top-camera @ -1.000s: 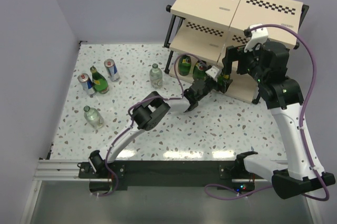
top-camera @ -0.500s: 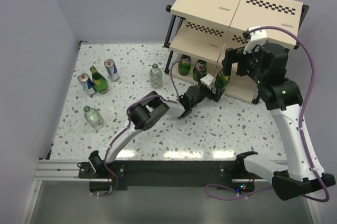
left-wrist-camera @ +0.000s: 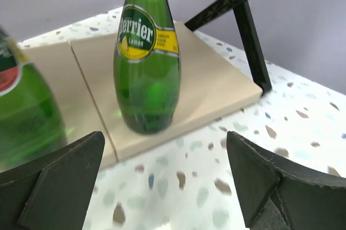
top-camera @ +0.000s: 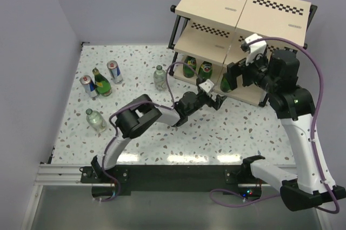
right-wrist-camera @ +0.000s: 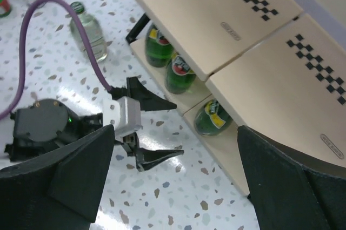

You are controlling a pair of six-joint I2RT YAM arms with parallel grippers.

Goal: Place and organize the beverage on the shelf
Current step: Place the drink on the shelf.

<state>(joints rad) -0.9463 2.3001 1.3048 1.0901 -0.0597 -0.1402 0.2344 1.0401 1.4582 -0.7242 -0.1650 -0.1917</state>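
The left gripper's (top-camera: 216,100) fingers (left-wrist-camera: 59,181) are spread wide with nothing between them, low over the table (top-camera: 227,133) just in front of the shelf (top-camera: 216,3). Straight ahead of them, not touching, a green bottle (left-wrist-camera: 147,73) stands upright on the bottom board (left-wrist-camera: 216,87). The right gripper (top-camera: 233,74) hangs above that spot, its fingers (right-wrist-camera: 70,170) also wide apart and empty. Two more green bottles (top-camera: 189,67) stand further left on the board. Out on the table's left side stand a fourth green one (top-camera: 101,82), two cans (top-camera: 114,71) and two clear bottles (top-camera: 159,77).
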